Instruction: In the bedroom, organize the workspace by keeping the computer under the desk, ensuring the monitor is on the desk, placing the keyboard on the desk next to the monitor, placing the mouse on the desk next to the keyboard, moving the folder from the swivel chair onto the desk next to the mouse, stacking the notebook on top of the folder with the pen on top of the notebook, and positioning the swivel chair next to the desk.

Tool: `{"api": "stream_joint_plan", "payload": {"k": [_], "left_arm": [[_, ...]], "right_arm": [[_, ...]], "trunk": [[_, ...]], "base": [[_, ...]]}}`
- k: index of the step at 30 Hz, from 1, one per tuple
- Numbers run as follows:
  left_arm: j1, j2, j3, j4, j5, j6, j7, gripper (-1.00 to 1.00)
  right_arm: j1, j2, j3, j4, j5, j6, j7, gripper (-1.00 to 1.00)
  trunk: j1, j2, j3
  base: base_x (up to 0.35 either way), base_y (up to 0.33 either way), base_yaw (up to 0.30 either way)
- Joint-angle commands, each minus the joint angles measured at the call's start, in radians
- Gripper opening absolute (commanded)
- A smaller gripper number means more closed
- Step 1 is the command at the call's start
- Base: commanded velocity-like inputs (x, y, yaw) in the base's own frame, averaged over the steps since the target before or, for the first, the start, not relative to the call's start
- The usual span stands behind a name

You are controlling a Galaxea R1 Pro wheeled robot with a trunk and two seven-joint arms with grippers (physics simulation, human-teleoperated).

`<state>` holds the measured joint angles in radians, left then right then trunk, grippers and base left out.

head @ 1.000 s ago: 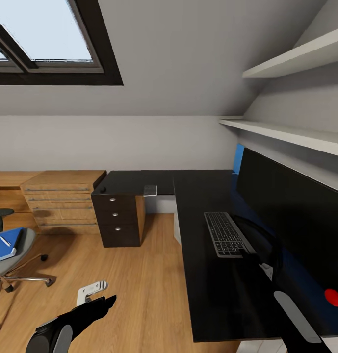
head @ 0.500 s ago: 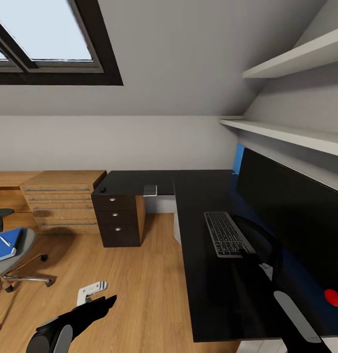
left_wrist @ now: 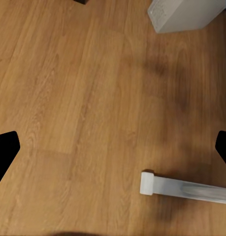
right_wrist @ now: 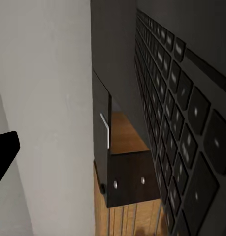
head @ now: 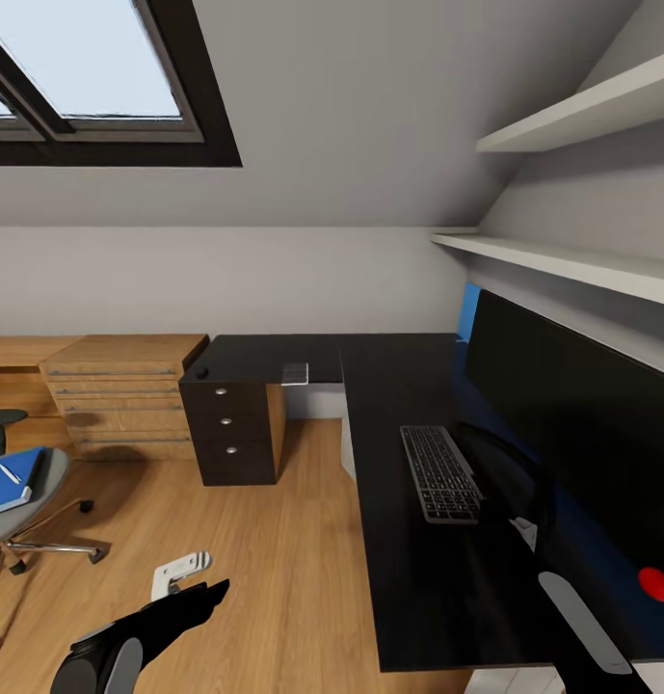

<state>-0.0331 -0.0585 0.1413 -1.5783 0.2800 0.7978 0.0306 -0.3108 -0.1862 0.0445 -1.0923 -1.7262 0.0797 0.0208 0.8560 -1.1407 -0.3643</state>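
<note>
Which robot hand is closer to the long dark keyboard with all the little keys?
The right gripper: it sits right at the near end of the slim dark keyboard on the black desk. The left gripper hangs over the wooden floor, well off to the side.

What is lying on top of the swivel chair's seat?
On the swivel chair lies the blue folder, with the white pen above it. A dark edge beside the pen may be the notebook; the picture's edge cuts off the rest.

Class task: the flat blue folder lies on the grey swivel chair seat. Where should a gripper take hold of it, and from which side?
Grip the flat blue folder at its long edge nearest the desk, probably coming in low from that side: it lies flat on the grey swivel chair seat, and a white pen rests on top.
</note>
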Motion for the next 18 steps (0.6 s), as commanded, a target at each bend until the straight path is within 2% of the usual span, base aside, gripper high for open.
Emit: {"api": "stream_joint_plan", "payload": {"k": [1,18], "left_arm": [[-0.001,-0.001,0.002,-0.002,0.008,0.006,0.003,1.0],[-0.001,-0.001,0.006,-0.015,0.008,0.006,0.005,1.0]], "right_arm": [[-0.001,-0.001,0.002,0.0,-0.009,0.0,0.002,1.0],[-0.001,-0.002,-0.001,0.0,-0.007,0.0,0.001,1.0]], "trunk": [[0.004,-0.008,-0.004],[0.069,-0.127,-0.058]], "base": [[0.0,0.0,0.0],[0.0,0.0,0.0]]}}
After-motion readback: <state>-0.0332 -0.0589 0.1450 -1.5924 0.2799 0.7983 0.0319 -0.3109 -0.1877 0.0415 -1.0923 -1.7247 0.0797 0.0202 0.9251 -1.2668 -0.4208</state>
